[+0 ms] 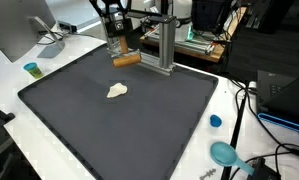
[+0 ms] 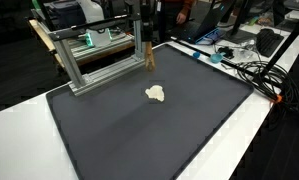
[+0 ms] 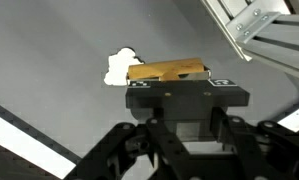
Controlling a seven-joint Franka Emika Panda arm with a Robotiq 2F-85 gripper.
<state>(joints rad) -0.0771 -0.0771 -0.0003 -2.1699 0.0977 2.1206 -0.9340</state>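
My gripper hangs over the far edge of the dark mat, close to the aluminium frame. It is shut on a brown wooden roller, which lies crosswise under the fingers; the roller shows in both exterior views. In the wrist view the roller sticks out past the black gripper body, which hides the fingertips. A small white crumpled lump lies on the mat a short way in front of the roller, also in the wrist view. The roller does not touch the mat.
The aluminium frame stands along the mat's far side. A small blue cup, a blue cap and a teal round thing sit on the white table. Cables trail beside the mat. A monitor stands at one corner.
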